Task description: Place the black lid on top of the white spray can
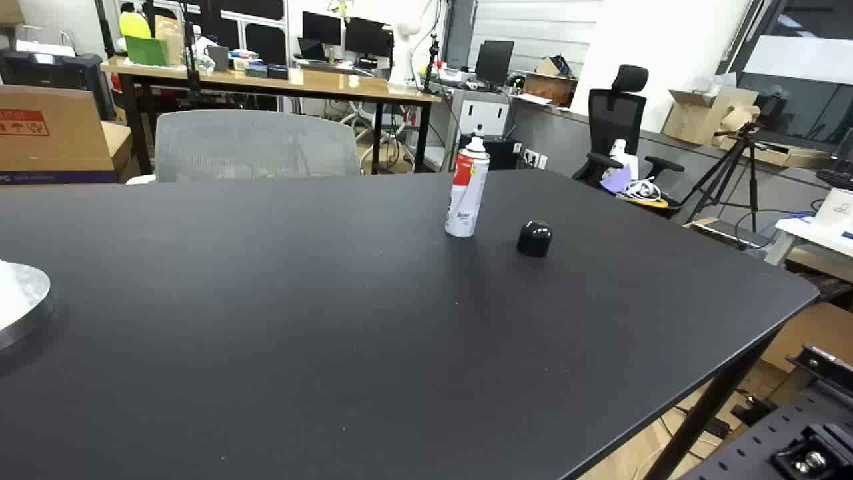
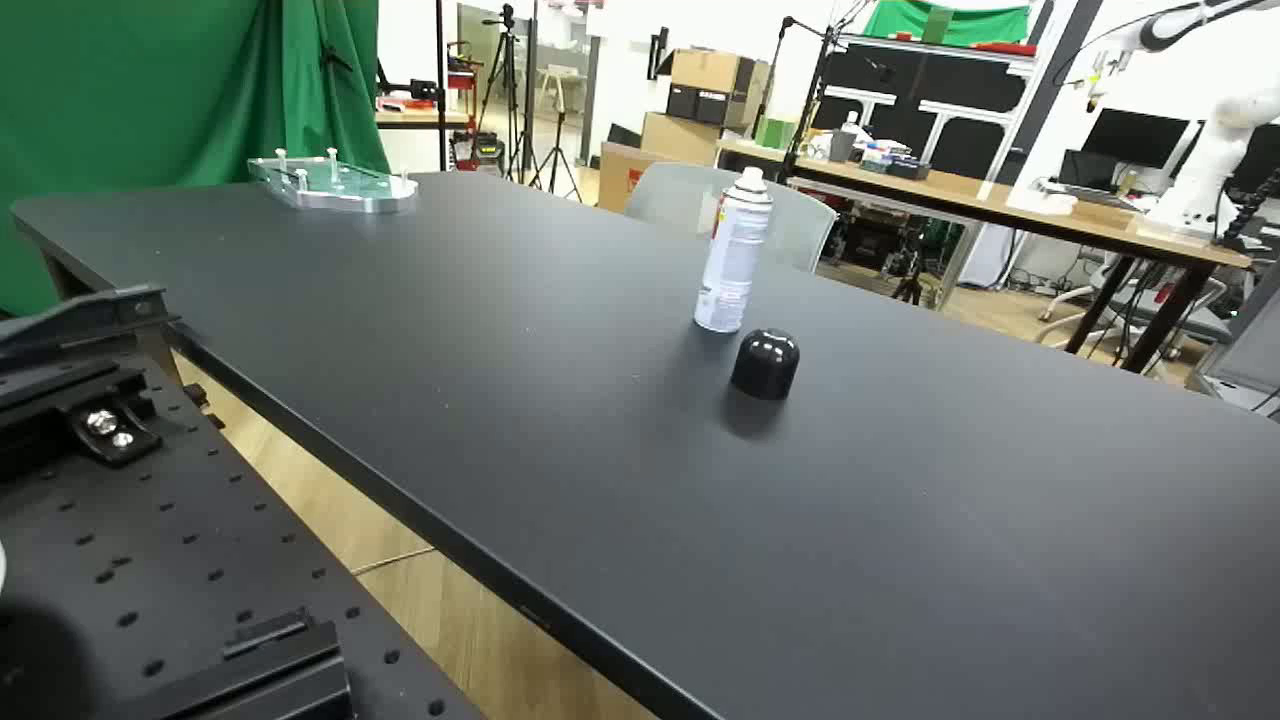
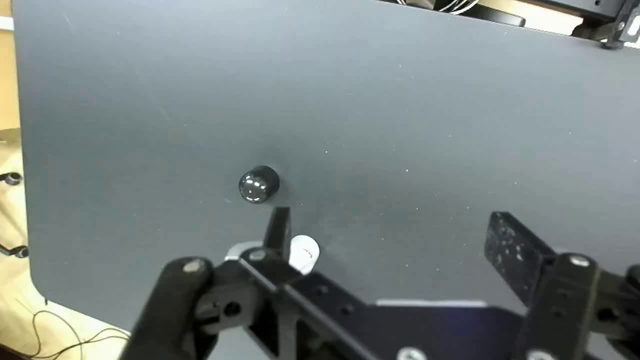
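Observation:
The black lid (image 1: 534, 239) is a squat, glossy domed cap standing on the dark table, dome up. It also shows in an exterior view (image 2: 766, 364) and in the wrist view (image 3: 259, 184). The white spray can (image 1: 468, 192), with a red label area and white nozzle, stands upright close to the lid, apart from it; it also shows in an exterior view (image 2: 735, 255). In the wrist view the can (image 3: 303, 251) is mostly hidden behind the left finger. My gripper (image 3: 391, 215) is open and empty above the table. It is out of view in both exterior views.
The dark table (image 1: 300, 320) has its edge near the lid's side. A round metal-rimmed tray (image 1: 26, 303) with something white stands on the table at the left edge of an exterior view. A clear plate with posts (image 2: 335, 185) lies at the table's far end. A grey chair (image 1: 256, 147) stands behind the table.

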